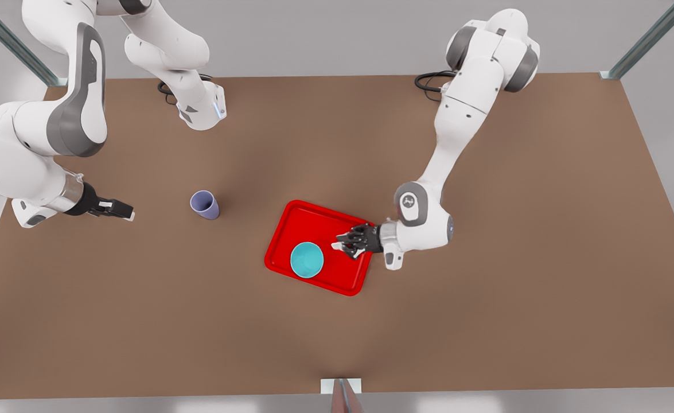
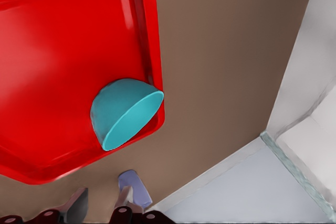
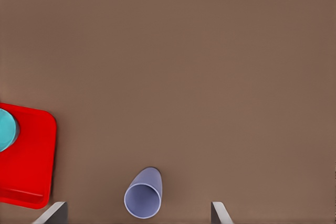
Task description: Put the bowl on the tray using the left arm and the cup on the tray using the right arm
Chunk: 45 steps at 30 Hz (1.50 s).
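- My right claw (image 1: 125,212), fingers spread, hovers over the brown table (image 1: 486,321) at the front view's left.
- The lavender cup (image 1: 205,205) stands just beside it.
- The turquoise bowl (image 1: 307,260) sits on the red tray (image 1: 314,226).
- My left claw (image 1: 342,245) hangs spread above the tray.

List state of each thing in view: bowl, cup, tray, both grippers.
bowl: upright on the tray, released, near its front rim.
cup: upright on the table, off the tray, not gripped.
tray: flat on the table, holding the bowl alone.
left gripper: above the tray beside the bowl, jaws open, empty.
right gripper: on the front view's left, short of the cup, jaws open wide, empty.
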Available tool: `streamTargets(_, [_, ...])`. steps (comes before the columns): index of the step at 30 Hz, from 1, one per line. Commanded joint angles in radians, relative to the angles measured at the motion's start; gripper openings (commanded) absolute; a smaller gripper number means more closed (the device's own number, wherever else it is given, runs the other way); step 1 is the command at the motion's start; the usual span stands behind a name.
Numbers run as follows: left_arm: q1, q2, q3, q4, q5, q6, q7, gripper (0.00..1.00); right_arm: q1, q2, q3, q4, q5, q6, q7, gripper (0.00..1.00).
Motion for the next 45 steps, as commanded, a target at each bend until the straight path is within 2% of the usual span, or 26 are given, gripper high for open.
streamTargets(1, [0.003, -0.013, 0.010, -0.002, 1.151, -0.043, -0.025, 0.91, 0.000, 0.000, 0.000, 0.000, -0.001, 0.000, 0.000, 1.00])
streamTargets(2, [0.004, -0.028, 0.079, 0.020, 1.173, -0.137, 0.020, 0.99, 0.000, 0.000, 0.000, 0.000, -0.001, 0.000, 0.000, 1.00])
streamTargets(4, [0.018, -0.057, 0.189, 0.083, 1.173, -0.359, 0.306, 0.99, 0.000, 0.000, 0.000, 0.000, -0.001, 0.000, -0.002, 1.00])
streamTargets(7, [0.026, -0.130, 0.310, 0.083, 1.228, -0.465, 0.670, 0.99, 0.000, 0.000, 0.000, 0.000, 0.000, 0.000, 0.000, 1.00])
streamTargets(9, [0.029, -0.219, 0.310, 0.119, 1.393, -0.586, 0.696, 1.00, 0.000, 0.000, 0.000, 0.000, -0.001, 0.000, -0.002, 1.00])
streamTargets(11, [0.053, -0.288, 0.295, 0.121, 1.441, -0.640, 0.681, 1.00, 0.000, 0.000, 0.001, 0.000, -0.001, 0.000, -0.002, 1.00])
streamTargets(14, [0.237, -0.392, 0.133, 0.116, 1.444, -0.705, 0.523, 1.00, 0.000, 0.000, 0.002, 0.002, 0.000, 0.000, 0.000, 1.00])
streamTargets(17, [0.305, -0.481, 0.096, 0.049, 1.475, -0.754, 0.451, 1.00, 0.004, 0.008, 0.005, 0.005, -0.001, 0.012, 0.000, 1.00])
streamTargets(22, [0.302, -0.470, 0.097, 0.090, 1.541, -0.853, 0.460, 1.00, 0.047, 0.081, 0.020, 0.012, 0.017, 0.020, 0.002, 1.00])
streamTargets(29, [0.302, -0.466, 0.102, 0.109, 1.539, -0.864, 0.463, 1.00, 0.081, 0.052, 0.020, -0.359, 0.017, 0.324, 0.002, 1.00])
streamTargets(34, [0.302, -0.467, 0.102, 0.109, 1.536, -0.869, 0.463, 1.00, 0.032, 0.054, 0.008, -0.431, -0.018, 0.308, -0.034, 1.00])
streamTargets(37, [0.302, -0.466, 0.102, 0.109, 1.536, -0.867, 0.463, 1.00, 0.047, 0.006, 0.011, -0.492, -0.018, 0.314, -0.031, 1.00])
streamTargets(39, [0.302, -0.467, 0.102, 0.109, 1.535, -0.872, 0.463, 1.00, 0.050, -0.074, 0.018, -0.632, -0.018, 0.423, -0.031, 1.00])
streamTargets(45, [0.302, -0.466, 0.102, 0.109, 1.536, -0.873, 0.463, 1.00, 0.079, -0.103, 0.021, -0.733, -0.017, 0.477, -0.021, 1.00])
